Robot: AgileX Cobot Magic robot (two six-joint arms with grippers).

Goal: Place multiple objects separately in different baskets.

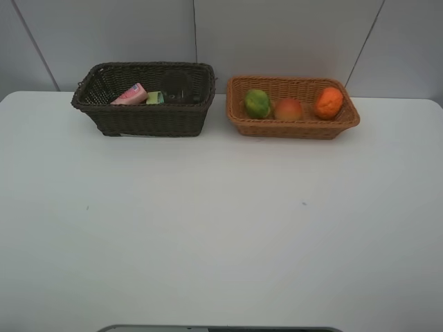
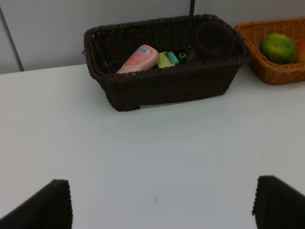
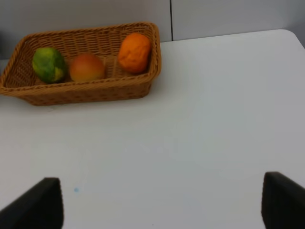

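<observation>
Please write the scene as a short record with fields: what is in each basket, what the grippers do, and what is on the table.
dark basket: pink bottle, lying; pump bottle, lying, partly hidden; cup
tan basket: green fruit, peach, orange, in a row
basket positions: side by side at the table's far edge, apart
left gripper: open, empty, over bare table
right gripper: open, empty, over bare table
table: no loose objects seen outside the baskets

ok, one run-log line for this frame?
dark basket: pink bottle, cup | tan basket: three fruits | left gripper open, empty | right gripper open, empty
</observation>
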